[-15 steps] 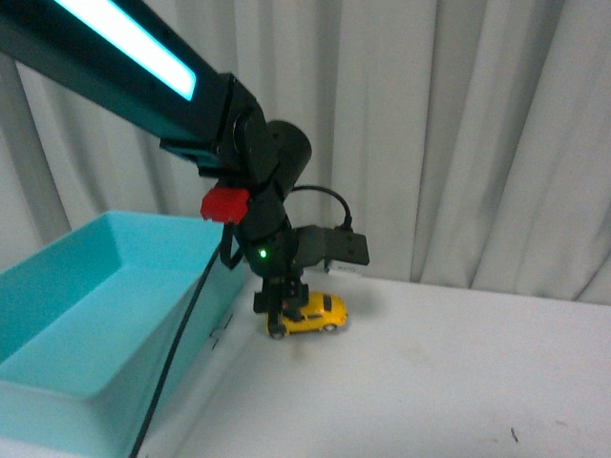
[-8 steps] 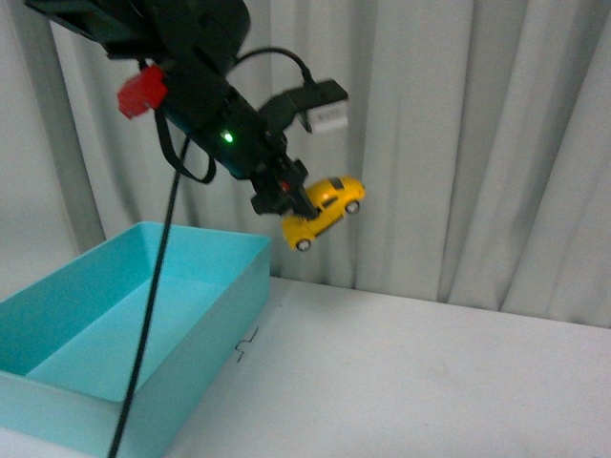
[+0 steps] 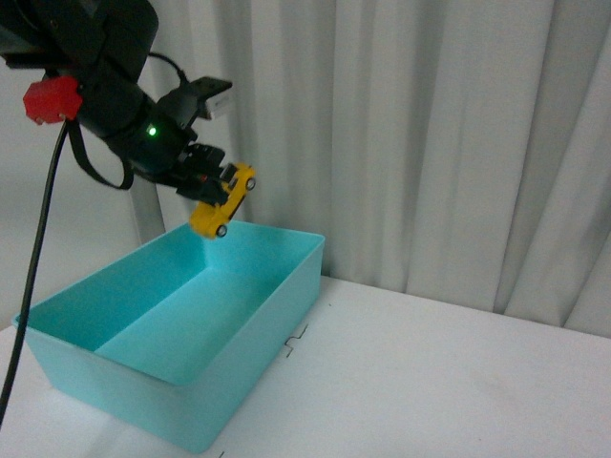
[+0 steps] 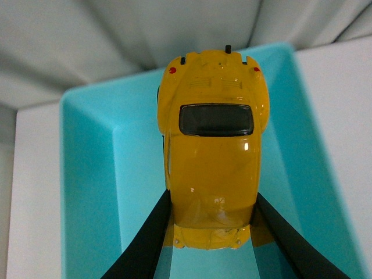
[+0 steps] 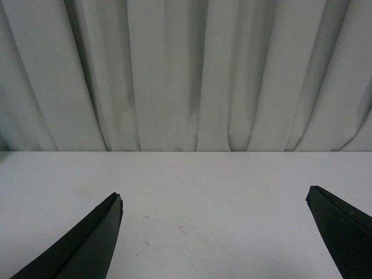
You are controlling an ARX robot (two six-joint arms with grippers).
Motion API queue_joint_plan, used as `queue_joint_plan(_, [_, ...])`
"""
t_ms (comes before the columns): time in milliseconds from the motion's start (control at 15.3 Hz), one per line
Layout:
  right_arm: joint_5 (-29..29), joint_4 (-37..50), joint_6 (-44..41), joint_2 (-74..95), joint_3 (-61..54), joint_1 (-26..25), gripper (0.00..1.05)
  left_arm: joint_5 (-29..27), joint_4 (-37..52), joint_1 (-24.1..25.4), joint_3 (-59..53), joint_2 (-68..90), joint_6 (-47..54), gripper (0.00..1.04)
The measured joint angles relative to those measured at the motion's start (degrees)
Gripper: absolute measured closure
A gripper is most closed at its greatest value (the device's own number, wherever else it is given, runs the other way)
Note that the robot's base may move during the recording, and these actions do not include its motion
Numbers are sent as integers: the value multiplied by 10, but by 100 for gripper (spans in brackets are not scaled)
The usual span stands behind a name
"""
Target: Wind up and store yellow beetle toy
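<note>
While hanging tilted above the far rim of the teal bin, beetle toy, pinched at one end by left gripper, right gripper splayed wide over white table.

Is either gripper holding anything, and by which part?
The left gripper clamps the yellow beetle toy by its sides near the front; the right gripper is open, empty.

An open turquoise plastic bin, rectangular and deep, stands on the left part of a white desk. A small dark zigzag mark lies on the desk just beside the bin's right wall. Pleated pale grey curtains hang behind.
</note>
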Motion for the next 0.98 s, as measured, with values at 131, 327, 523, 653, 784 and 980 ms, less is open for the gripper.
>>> queue_joint_plan(131, [0, 0, 0, 0, 0, 0, 7, -48, 3, 6, -22, 28, -43, 72])
queue_joint_plan(327, [0, 0, 0, 0, 0, 0, 7, -82, 21, 4, -42, 61, -58, 73])
queue_joint_plan(523, [0, 0, 0, 0, 0, 0, 7, -91, 21, 3, -45, 72, -62, 73])
queue_joint_plan(653, [0, 0, 0, 0, 0, 0, 7, -95, 25, 3, -45, 80, -65, 73])
queue_joint_plan(784, [0, 0, 0, 0, 0, 0, 7, -99, 31, 3, -46, 89, -67, 73])
queue_joint_plan(980, [0, 0, 0, 0, 0, 0, 7, -119, 42, 3, -46, 105, -71, 73])
